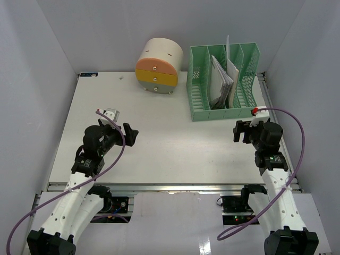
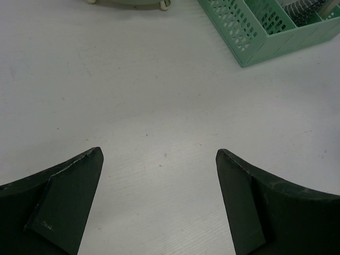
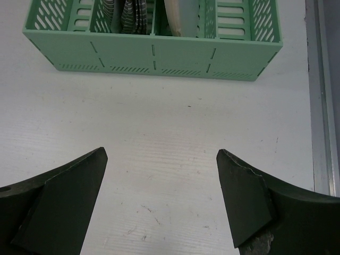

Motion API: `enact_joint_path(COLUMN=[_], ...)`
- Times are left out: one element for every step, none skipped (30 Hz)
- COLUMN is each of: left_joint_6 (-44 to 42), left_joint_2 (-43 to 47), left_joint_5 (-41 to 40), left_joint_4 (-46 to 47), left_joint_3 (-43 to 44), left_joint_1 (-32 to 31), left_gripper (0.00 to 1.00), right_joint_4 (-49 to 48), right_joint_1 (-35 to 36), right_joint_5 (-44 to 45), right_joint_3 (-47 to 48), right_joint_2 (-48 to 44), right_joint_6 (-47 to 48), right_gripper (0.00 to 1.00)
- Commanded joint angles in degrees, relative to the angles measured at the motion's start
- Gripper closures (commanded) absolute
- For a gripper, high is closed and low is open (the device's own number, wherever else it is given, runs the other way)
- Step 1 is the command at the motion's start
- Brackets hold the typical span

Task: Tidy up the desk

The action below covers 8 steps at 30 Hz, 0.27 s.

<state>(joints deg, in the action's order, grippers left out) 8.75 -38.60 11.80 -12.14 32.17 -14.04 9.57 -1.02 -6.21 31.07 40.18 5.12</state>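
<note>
Ahead of my left jaws, the drawer unit (image 2: 165, 5) is cut to its feet; the green rack (image 2: 265, 33) ahead-right loses its far end.

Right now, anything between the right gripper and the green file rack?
Nothing. In the right wrist view, only bare white desk lies between the open right gripper and the green file rack. The top view agrees.
</note>
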Motion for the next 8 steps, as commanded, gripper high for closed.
enact_joint_path(left_joint_6=[-0.84, -0.84, -0.88, -0.91, -0.93, -0.93, -0.93, -0.93], left_joint_2=[2.16, 2.48, 2.59, 2.70, 2.74, 2.78, 2.83, 2.86], left_joint_5=[-0.11, -0.11, -0.14, -0.18, -0.19, -0.11, -0.02, 0.03], left_joint_4=[1.88, 2.03, 1.99, 1.96, 2.00, 2.03, 2.03, 2.06], left_joint_3=[-0.95, -1.06, -1.09, -1.13, -1.15, -1.15, -1.15, -1.12], left_joint_1=[-0.06, -0.11, -0.11, -0.11, -0.05, -0.06, -0.11, -0.11], left_gripper=[0.02, 0.02, 0.02, 0.02, 0.02, 0.02, 0.02, 0.02], right_joint_4=[0.41, 0.36, 0.21, 0.06, -0.10, -0.13, 0.00, 0.26], right_joint_1=[-0.13, -0.13, -0.13, -0.13, -0.13, -0.13, -0.13, -0.13], right_joint_5=[-1.08, -1.08, -0.86, -0.64, -0.51, -0.47, -0.47, -0.50], right_joint_3=[1.39, 1.19, 1.15, 1.11, 1.05, 1.01, 1.04, 1.10], right_joint_2=[-2.49, -2.91, -3.09, -3.28, -3.35, -3.27, -3.09, -2.83], right_joint_6=[0.63, 0.68, 0.72, 0.76, 0.77, 0.65, 0.48, 0.42], right_gripper=[0.10, 0.10, 0.10, 0.10, 0.10, 0.10, 0.10, 0.10])
